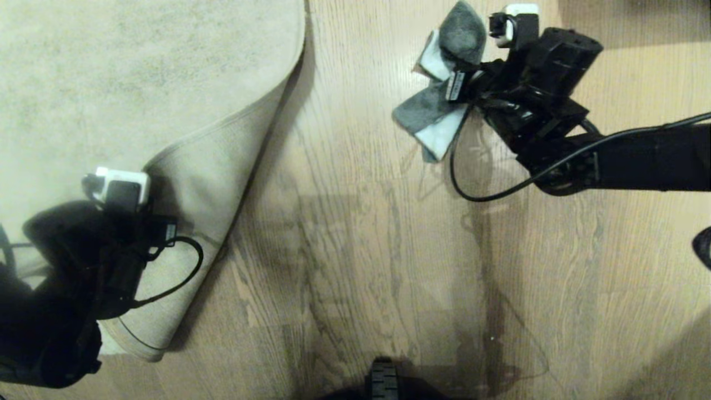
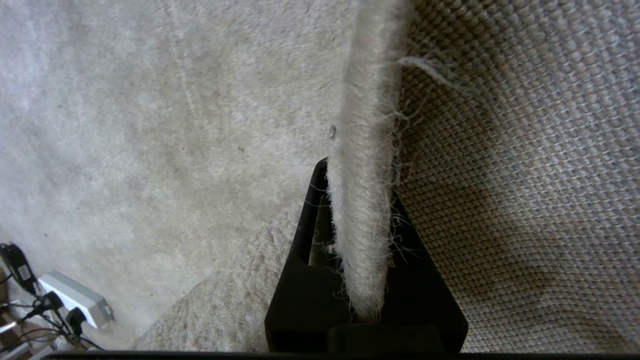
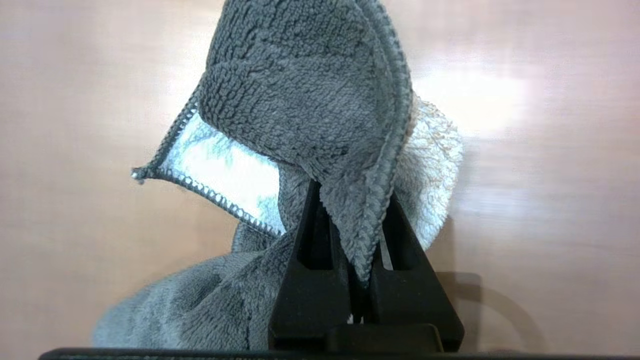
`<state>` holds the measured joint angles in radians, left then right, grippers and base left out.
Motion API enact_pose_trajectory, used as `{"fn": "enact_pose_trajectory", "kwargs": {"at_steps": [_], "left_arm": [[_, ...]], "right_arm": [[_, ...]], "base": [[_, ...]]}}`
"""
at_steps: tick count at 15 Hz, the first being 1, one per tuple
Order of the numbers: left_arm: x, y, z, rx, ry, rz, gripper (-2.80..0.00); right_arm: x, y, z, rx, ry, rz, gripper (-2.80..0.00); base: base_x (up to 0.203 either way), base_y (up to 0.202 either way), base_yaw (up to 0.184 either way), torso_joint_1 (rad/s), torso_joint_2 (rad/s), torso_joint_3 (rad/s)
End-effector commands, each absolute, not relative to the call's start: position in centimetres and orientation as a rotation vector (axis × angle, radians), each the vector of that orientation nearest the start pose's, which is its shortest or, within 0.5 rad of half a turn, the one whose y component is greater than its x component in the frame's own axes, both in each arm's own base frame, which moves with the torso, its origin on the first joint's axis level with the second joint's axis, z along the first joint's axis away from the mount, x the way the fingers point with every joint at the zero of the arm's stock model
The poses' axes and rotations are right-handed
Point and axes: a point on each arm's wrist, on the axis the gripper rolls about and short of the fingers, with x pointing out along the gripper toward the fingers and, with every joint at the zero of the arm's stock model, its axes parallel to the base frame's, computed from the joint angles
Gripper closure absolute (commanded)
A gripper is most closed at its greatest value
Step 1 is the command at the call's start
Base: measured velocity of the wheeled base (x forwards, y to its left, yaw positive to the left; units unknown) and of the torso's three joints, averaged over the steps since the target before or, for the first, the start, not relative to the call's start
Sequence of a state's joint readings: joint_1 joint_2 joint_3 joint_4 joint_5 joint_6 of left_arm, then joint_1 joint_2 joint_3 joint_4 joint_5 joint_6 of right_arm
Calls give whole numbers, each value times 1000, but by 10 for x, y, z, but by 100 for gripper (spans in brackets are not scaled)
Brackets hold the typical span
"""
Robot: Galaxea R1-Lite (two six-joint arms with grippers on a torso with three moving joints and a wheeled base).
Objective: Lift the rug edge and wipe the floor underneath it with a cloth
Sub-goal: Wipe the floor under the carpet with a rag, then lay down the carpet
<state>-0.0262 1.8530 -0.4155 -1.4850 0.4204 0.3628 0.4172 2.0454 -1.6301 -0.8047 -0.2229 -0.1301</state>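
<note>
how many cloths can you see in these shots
1. The cloth, grey on one side and pale on the other, hangs from the right gripper over the floor, away from the rug edge folded back in the left gripper. More could lie out of view.

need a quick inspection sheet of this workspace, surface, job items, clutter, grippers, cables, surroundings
surface: wood-grain plank floor, bare and slightly glossy where the rug is folded back
job's things: rug edge lifted and folded over, tan woven backing facing up; cloth grey and white, bunched, off the rug
clutter: nothing seen on the exposed floor
grippers: left gripper shut on the rug edge at the robot's left; right gripper shut on the cloth over bare floor at the right
cables: black cable looping off the right arm; another loop at the left arm
surroundings: white power strip with plugged leads beside the rug
</note>
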Motion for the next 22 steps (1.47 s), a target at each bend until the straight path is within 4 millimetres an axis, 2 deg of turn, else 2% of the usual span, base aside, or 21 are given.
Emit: {"fn": "enact_pose_trajectory", "kwargs": {"at_steps": [1,4,7,8,10,14,18,20,22], "left_arm": [[282,-1,129,349,23,391,0],[283,-3,127,352,27,380,0],[284,-9,126,354,26,359,0],[285,-12,127,355,21,351,0],[284,-16,126,358,23,336,0],[284,-20,124,360,29,324,0],[284,-20,123,360,30,324,0],[284,-19,124,360,29,326,0],[284,-19,123,361,33,326,0]], "right_arm": [[363,110,310,-43,-370,106,0],[332,61,268,-94,-275,73,0],[279,22,225,-116,-214,24,0],[254,14,224,-118,-237,9,0],[204,6,219,-121,-265,-8,0],[112,1,183,-127,-252,-26,0],[45,-1,160,-129,-210,-45,0],[9,-1,138,-129,-204,-47,0],[-16,-1,107,-129,-109,-27,0]], "base": [[0,0,0,0,0,0],[0,0,0,0,0,0],[0,0,0,0,0,0],[0,0,0,0,0,0],[0,0,0,0,0,0],[0,0,0,0,0,0],[0,0,0,0,0,0],[0,0,0,0,0,0],[0,0,0,0,0,0]]}}
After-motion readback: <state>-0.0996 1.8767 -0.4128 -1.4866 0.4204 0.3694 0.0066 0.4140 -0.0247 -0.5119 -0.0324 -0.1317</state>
